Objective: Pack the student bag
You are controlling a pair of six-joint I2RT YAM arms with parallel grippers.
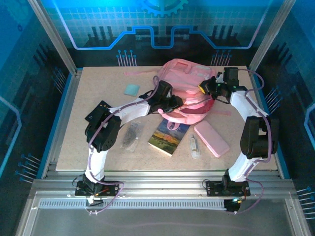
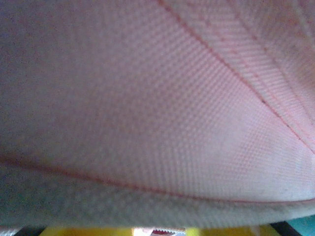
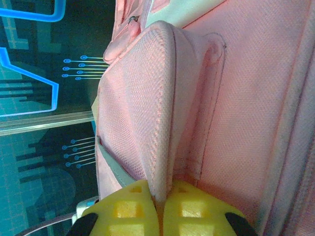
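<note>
**Top view, upper centre of the frame:** the student bag (image 1: 189, 73) lies on the table (image 1: 98, 83), with both arms reaching to it. Low in the right-wrist frame, the right gripper (image 3: 157, 209) has its yellow pads (image 3: 125, 209) pressed together on a seamed fold of the bag's pink fabric. The left gripper (image 1: 172, 104) meets the bag's lower left side. Its wrist camera gives blurred pink weave at very close range, and its jaws stand part open.

**Step in hand (judged):** opening the bag's mouth for loading. Done well, the right arm draws the pinched fold up and away without letting it slip. The left spreads the opposite lip, making a gap that admits the book (image 1: 169, 137) and the pencil case (image 1: 211, 138) lying at lower centre.

**Hidden or unclear:** the opening itself, the zip, and the bag's interior.
</note>
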